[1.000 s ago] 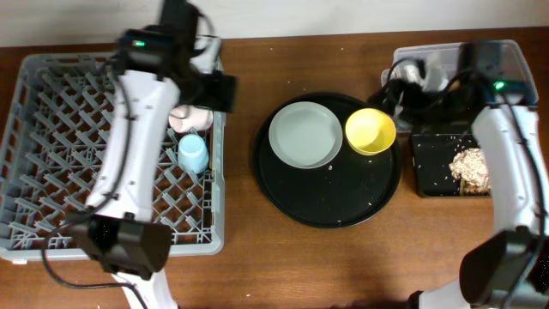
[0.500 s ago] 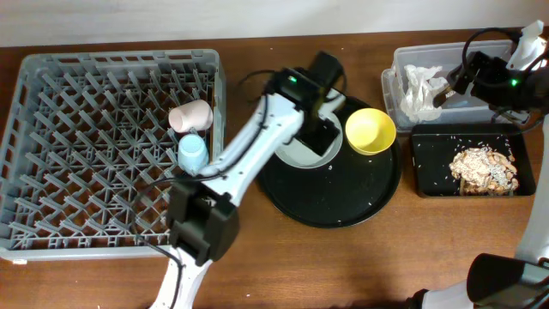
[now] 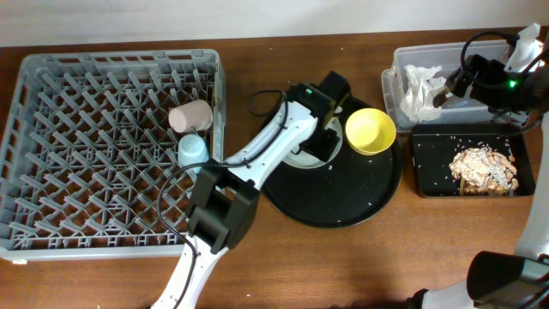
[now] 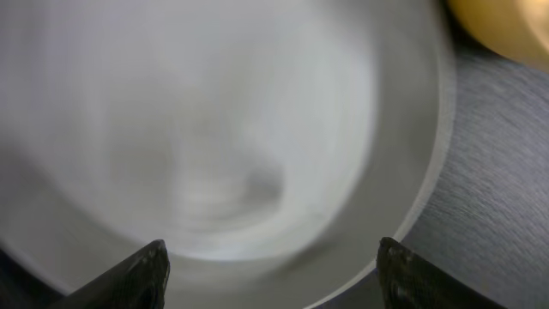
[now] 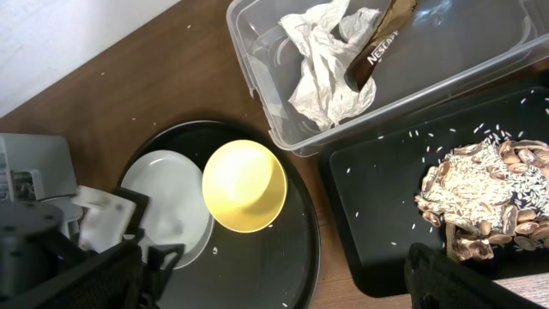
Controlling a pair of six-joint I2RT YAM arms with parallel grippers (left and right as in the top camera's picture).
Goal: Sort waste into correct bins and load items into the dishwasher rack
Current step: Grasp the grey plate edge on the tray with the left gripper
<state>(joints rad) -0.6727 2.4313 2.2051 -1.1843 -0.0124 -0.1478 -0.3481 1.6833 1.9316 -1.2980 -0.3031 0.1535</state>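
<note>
The pale grey-green plate (image 3: 298, 156) lies on the round black tray (image 3: 343, 202), mostly covered by my left gripper (image 3: 322, 129). In the left wrist view the plate (image 4: 257, 129) fills the frame and my open gripper (image 4: 274, 275) hovers just above it, one fingertip over the plate and the other past its rim. The yellow bowl (image 3: 370, 130) sits beside the plate. The pink cup (image 3: 190, 114) and light blue cup (image 3: 192, 148) are in the grey rack (image 3: 86, 172). My right gripper (image 3: 477, 79) is open and empty above the clear tub (image 3: 480, 103).
The clear tub (image 5: 446, 60) holds white tissue (image 5: 322, 69) and a brown wrapper (image 5: 377, 43). The shallow black tray (image 5: 377, 197) holds tan food scraps (image 5: 489, 189) and scattered crumbs. Crumbs also dot the round tray. The left arm stretches across from the front.
My left arm swung from the rack over to the plate and has come down close to it. My right arm pulled back from the tub's left end to the far right.
</note>
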